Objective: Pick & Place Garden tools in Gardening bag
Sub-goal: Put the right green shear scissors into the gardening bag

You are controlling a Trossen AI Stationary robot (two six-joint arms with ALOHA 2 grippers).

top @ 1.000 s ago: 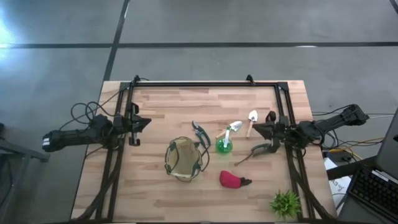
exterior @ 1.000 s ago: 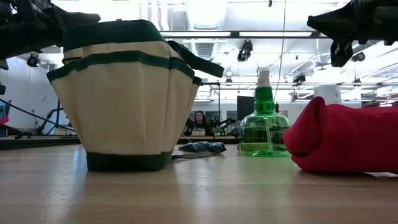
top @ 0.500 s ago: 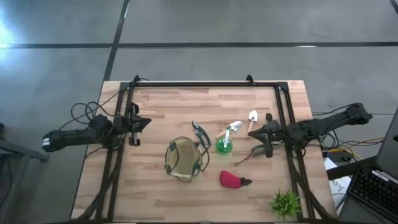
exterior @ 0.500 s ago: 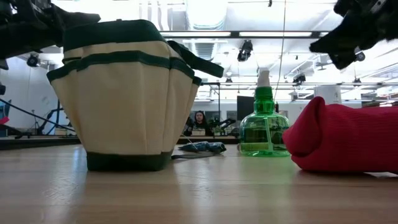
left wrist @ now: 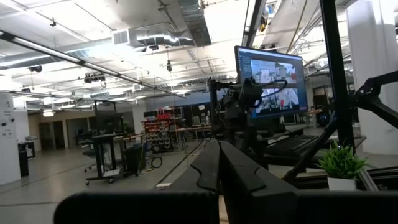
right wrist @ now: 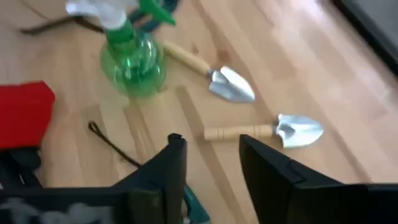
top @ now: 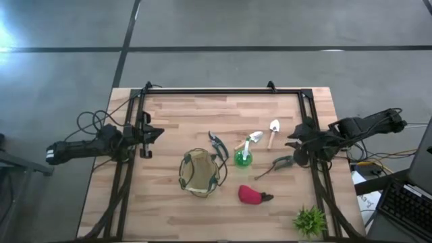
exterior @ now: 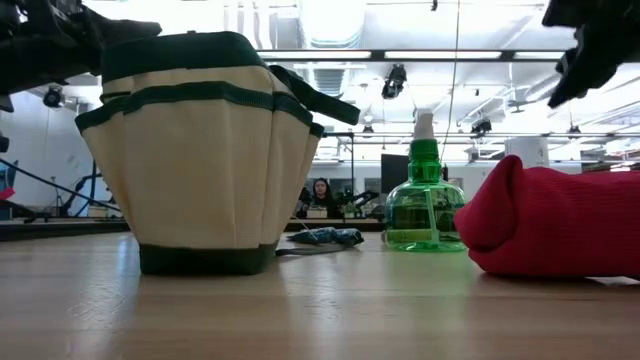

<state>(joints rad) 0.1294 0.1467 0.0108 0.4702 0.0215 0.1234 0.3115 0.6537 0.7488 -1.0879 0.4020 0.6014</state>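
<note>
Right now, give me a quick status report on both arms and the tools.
Right gripper open above the wood-handled silver trowels. Left gripper shut, parked at table's left edge. Olive-tan fabric bag unobstructed; tools not yet bagged.

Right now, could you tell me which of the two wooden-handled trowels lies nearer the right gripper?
The trowel farther from the green spray bottle, nearer the right gripper; the other trowel lies beside that bottle.

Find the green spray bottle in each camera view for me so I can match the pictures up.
High view: green spray bottle at table centre, right of the gardening bag.
Low view: bottle right of centre, between the bag and the red piece.
Left wrist view: not in it.
Right wrist view: bottle beyond the right claw, which is open.
Shared landmark: the red piece beside the bottle.
</note>
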